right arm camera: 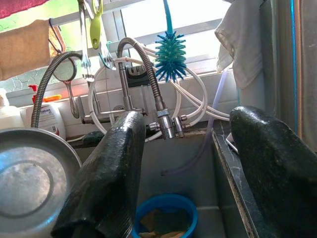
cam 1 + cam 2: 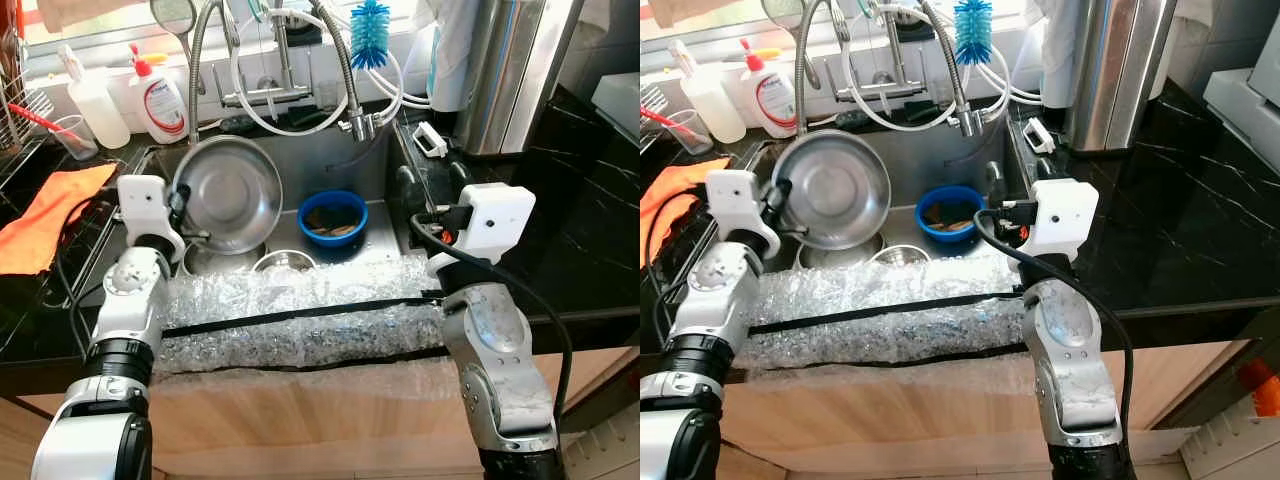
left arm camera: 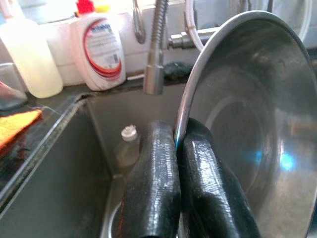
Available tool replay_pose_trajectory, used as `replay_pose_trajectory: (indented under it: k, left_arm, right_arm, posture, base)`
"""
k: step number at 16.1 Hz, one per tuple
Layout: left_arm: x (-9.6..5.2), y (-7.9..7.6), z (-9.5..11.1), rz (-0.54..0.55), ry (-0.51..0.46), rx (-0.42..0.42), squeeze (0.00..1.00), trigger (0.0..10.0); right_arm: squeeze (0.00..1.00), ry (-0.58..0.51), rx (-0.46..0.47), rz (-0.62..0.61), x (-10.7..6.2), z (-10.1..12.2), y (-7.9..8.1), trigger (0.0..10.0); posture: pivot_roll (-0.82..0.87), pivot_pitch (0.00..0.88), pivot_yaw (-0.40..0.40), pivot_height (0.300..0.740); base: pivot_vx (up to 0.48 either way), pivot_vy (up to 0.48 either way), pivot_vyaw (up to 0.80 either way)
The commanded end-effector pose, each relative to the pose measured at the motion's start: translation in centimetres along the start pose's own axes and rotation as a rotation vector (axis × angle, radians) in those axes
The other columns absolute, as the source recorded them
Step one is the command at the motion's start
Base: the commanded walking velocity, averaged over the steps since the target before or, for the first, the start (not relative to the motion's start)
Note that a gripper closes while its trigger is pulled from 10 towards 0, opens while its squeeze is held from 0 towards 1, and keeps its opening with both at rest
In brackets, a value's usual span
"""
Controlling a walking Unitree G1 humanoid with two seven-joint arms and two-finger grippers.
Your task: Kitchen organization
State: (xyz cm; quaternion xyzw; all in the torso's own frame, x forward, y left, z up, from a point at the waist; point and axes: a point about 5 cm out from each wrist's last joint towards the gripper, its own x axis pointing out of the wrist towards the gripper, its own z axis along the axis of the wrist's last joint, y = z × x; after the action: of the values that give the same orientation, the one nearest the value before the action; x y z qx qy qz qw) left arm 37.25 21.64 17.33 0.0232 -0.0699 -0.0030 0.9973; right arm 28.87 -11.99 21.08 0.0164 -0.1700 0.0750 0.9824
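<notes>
Shiny steel bowl tilts over the sink, at 3 o'clock from my left gripper, whose fingers pinch its rim; my right gripper's fingers are spread wide.

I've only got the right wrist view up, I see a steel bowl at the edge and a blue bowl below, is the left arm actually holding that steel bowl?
Observer: Yes. The left gripper is shut on the rim of the steel bowl, one finger on each side of the rim.
Operator: Is the bowl lying flat?
Observer: No, it is tilted up on edge above the sink, its inside facing the head camera.
Operator: Anything under it?
Observer: More steel dishes sit in the sink below it, beside the blue bowl.
Operator: And where is my right gripper?
Observer: The right gripper is open, at the sink's right edge, pointing toward the tap.
</notes>
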Motion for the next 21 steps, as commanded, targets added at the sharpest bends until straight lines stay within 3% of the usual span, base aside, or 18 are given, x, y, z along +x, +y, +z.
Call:
replay_pose_trajectory:
  k: [1, 3, 9, 10, 11, 21]
  left_arm:
    - [0.4, 0.1, 0.6, -0.003, -0.002, 0.027, 0.0, 10.0]
    - [0.3, -0.4, -0.9, -0.032, 0.096, 0.043, 0.0, 10.0]
    - [-0.1, -0.7, -2.4, -0.06, 0.188, 0.061, 0.0, 10.0]
    - [-0.2, -0.7, -2.6, -0.066, 0.204, 0.06, 0.72, 10.0]
    - [-0.2, -0.8, -2.8, -0.069, 0.216, 0.06, 0.99, 10.0]
    - [-0.1, -1.1, -2.8, -0.076, 0.215, 0.055, 1.0, 10.0]
  right_arm:
    - [0.0, -0.008, 0.001, 0.006, 0.0, 0.3, 0.3, 10.0]
    - [0.0, 0.001, 0.0, 0.008, 0.0, 0.2, 0.4, 10.0]
    - [0.0, 0.007, 0.014, 0.004, 0.2, 0.2, 0.7, 10.0]
    - [0.0, 0.012, 0.013, -0.001, 0.3, 0.2, 0.6, 10.0]
    - [0.0, 0.014, 0.014, -0.005, 0.3, 0.1, 0.6, 10.0]
    - [0.0, 0.028, 0.017, -0.019, 0.4, 0.0, 0.6, 10.0]
  posture:
    - [-0.18, 0.007, 0.139, 0.74]
    - [-0.18, 0.013, 0.144, 0.74]
    - [-0.17, 0.031, 0.147, 0.74]
    - [-0.17, 0.033, 0.147, 0.74]
    - [-0.17, 0.034, 0.147, 0.74]
    - [-0.16, 0.041, 0.146, 0.74]
  base:
    - [0.0, 0.0, 0.0]
    - [0.0, 0.0, 0.0]
    - [0.0, 0.0, 0.0]
    - [0.0, 0.0, 0.0]
    - [0.0, 0.0, 0.0]
    - [0.0, 0.0, 0.0]
